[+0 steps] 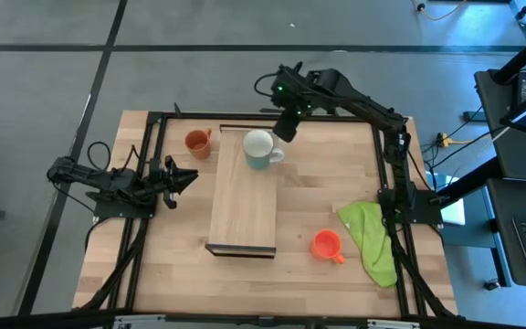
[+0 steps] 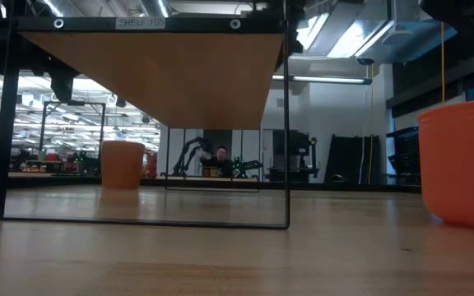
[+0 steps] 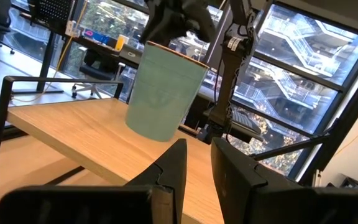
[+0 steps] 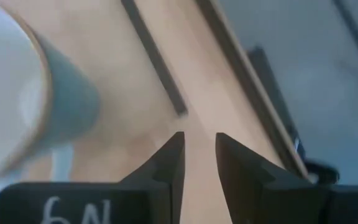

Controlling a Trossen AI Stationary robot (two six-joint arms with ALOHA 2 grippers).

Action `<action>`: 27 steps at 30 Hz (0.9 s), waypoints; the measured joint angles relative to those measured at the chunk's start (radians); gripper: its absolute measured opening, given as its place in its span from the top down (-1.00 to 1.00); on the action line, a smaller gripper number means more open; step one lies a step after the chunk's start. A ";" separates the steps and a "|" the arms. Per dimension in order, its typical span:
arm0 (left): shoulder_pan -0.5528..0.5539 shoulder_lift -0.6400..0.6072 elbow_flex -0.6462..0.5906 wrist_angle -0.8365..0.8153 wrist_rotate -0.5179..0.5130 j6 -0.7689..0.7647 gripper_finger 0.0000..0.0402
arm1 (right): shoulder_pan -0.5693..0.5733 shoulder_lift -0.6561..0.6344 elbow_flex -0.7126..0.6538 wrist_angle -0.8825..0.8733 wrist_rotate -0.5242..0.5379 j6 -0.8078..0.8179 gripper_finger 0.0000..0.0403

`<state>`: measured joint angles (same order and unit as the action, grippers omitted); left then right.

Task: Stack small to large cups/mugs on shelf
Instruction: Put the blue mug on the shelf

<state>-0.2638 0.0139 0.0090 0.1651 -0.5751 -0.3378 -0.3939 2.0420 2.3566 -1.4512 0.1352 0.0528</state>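
The shelf is a long light-wood plank raised on a black frame in the middle of the table. The large pale mug stands upright on the shelf's far end, and it also shows in the left wrist view. The medium brownish-orange mug stands on the table left of the shelf's far end. The small orange-red mug stands on the table at the near right. My right gripper hangs part open and empty just beyond the pale mug. My left gripper is nearly shut and empty, left of the shelf.
A green cloth lies on the table near its right edge, beside the orange-red mug. In the low view the shelf's underside spans overhead on thin black legs. A person shows far off in the room behind.
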 joint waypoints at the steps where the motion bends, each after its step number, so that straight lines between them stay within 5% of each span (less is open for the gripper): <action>1: 0.000 0.000 0.000 0.000 0.000 0.000 0.66 | -0.002 0.000 -0.001 -0.022 0.000 0.011 0.54; 14: 0.000 0.000 0.000 -0.007 0.000 0.005 0.66 | 0.059 0.003 -0.024 -0.037 -0.136 0.078 0.54; 27: 0.000 0.000 0.000 -0.018 0.000 0.005 0.66 | 0.133 0.004 -0.024 -0.018 -0.140 0.127 0.54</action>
<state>-0.2639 0.0139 0.0089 0.1474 -0.5751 -0.3332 -0.2613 2.0460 2.3329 -1.4688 -0.0044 0.1795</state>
